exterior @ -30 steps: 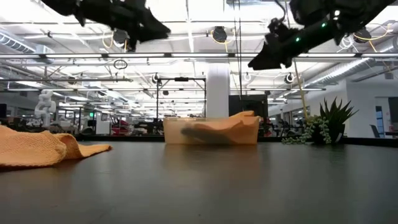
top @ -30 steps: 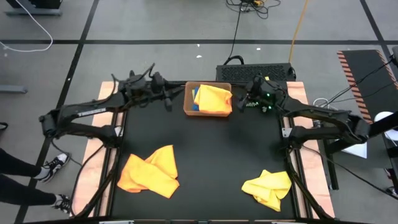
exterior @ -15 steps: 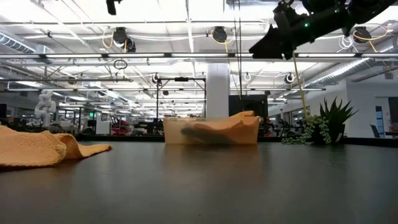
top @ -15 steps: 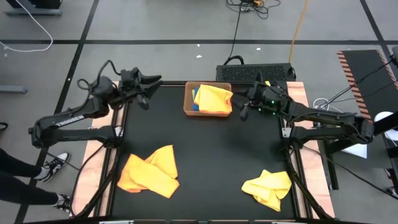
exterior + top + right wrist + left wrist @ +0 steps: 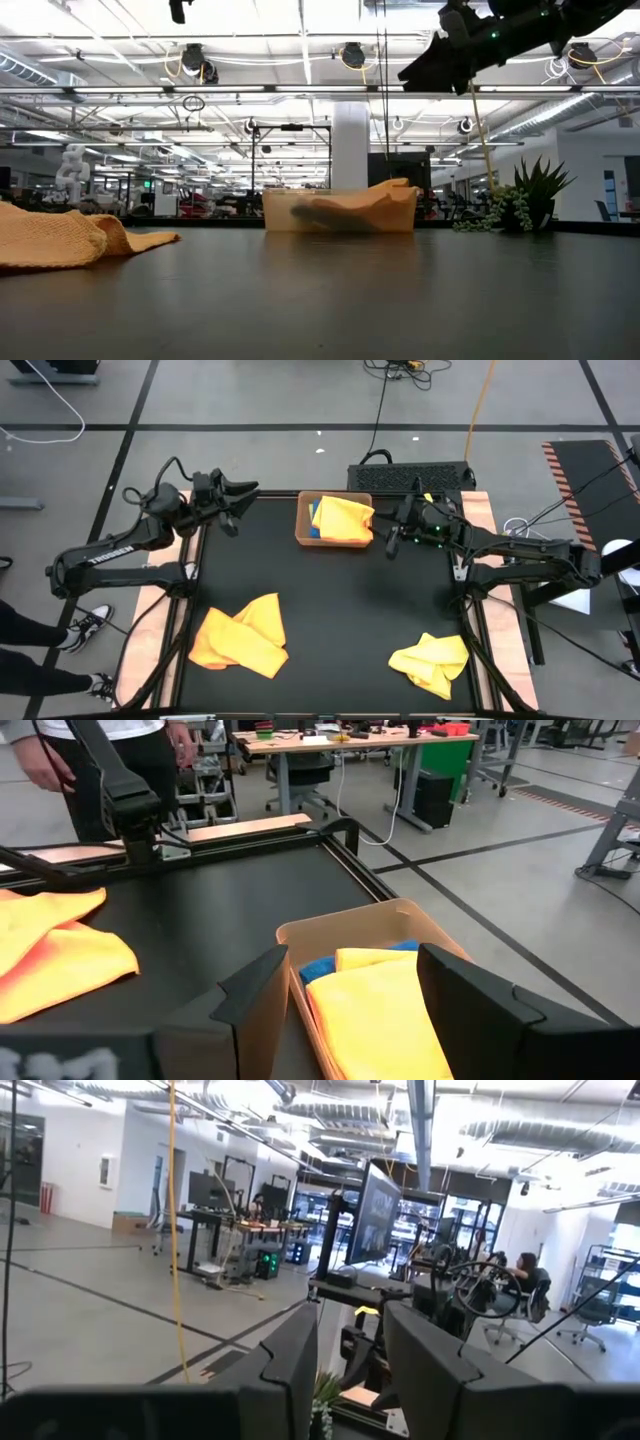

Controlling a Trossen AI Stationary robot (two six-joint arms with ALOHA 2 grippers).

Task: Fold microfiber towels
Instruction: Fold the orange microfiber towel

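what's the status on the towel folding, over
Both pincers empty, left and right flanking brown tray. Crumpled orange microfiber towel and yellow one unfolded. Nothing blocking.

Beyond the black table (image 5: 330, 600) lay a grey concrete floor (image 5: 250, 400) crossed by dark lines. White ceiling trusses (image 5: 300, 90) carried bright lamps. A white column (image 5: 350, 145) rose behind. Desks with monitors (image 5: 375, 1215) stood far ahead of the jaws.

I count two loose towels on the table, an orange one (image 5: 240, 635) and a yellow one (image 5: 432, 663), plus one tray (image 5: 303, 530) holding a yellow towel (image 5: 345, 518) over a blue one (image 5: 322, 966).
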